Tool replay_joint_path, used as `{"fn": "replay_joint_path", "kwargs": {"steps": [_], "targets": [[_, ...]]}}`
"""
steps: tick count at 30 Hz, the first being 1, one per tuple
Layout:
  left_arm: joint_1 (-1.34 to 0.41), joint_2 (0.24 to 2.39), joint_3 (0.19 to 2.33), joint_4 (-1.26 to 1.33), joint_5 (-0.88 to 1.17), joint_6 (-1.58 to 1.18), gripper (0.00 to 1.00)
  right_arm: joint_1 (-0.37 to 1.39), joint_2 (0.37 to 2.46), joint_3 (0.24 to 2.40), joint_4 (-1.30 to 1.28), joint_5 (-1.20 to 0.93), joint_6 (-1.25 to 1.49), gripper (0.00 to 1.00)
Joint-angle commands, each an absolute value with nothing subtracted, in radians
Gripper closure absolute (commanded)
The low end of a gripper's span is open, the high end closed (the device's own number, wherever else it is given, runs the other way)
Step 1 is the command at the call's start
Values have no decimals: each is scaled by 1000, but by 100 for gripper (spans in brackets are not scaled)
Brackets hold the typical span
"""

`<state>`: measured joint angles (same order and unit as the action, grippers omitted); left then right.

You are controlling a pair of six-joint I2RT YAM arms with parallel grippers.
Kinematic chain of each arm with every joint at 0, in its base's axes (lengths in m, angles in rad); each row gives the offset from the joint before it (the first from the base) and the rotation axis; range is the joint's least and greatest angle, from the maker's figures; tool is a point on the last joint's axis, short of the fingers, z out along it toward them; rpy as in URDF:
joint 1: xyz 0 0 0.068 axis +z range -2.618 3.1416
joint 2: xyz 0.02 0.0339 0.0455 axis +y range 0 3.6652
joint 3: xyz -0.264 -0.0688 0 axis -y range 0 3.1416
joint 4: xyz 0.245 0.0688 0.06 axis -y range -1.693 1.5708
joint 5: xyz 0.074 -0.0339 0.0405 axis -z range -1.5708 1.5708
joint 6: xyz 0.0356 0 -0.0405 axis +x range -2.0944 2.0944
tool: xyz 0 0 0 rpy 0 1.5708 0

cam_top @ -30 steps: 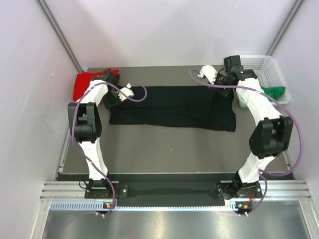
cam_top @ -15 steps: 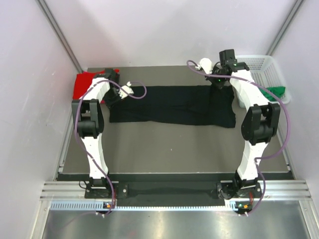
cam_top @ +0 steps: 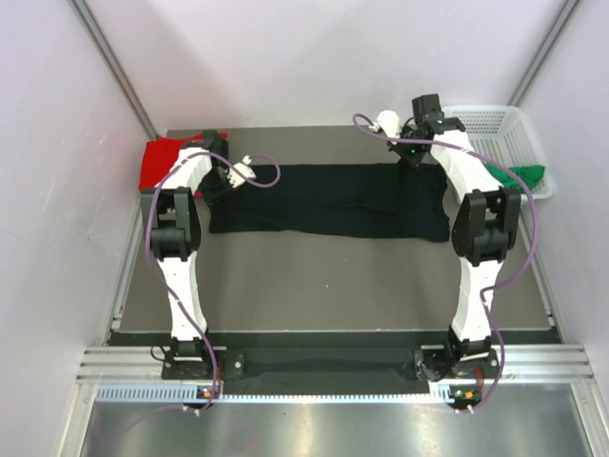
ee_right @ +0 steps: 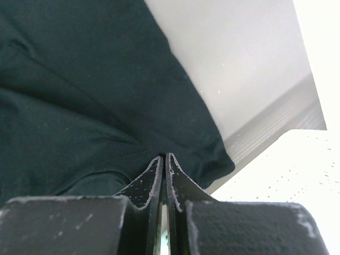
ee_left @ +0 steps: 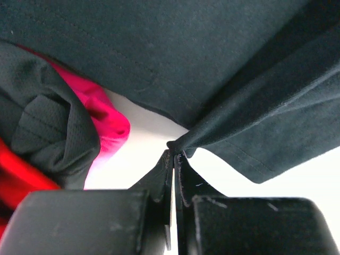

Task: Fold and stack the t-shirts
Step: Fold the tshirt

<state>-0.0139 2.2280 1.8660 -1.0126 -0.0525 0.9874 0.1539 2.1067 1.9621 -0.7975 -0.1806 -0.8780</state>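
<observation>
Black t-shirt (cam_top: 328,202), laid flat across the far bench (cam_top: 314,276), is clamped at its left end by the left pincer (ee_left: 173,154) and its far right edge by the right pincer (ee_right: 162,158), and is judged light, limp and best held by hems.

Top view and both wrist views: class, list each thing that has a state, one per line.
black t-shirt: spread flat in a long strip.
left gripper: shut on black t-shirt's edge.
right gripper: shut on black t-shirt's edge.
red t-shirt: crumpled, far left.
pink t-shirt: crumpled, partly hidden.
green t-shirt: crumpled in basket.
</observation>
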Motion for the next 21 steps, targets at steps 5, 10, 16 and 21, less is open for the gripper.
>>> {"fn": "replay_joint_path", "kwargs": {"steps": [5,10,16,21], "targets": [[-6,2256,1950,-1005,-72,965,100,146,2166,2074,-744,-163,-861,100],[-6,2260,1963,-988,-72,959,100,146,2195,2100,-730,-158,-857,100],[-6,2275,1986,-982,-78,943,100,152,2227,2111,-713,-149,-854,100],[-6,2267,1983,-974,-110,917,94,150,2238,2111,-645,-124,-809,97]]}}
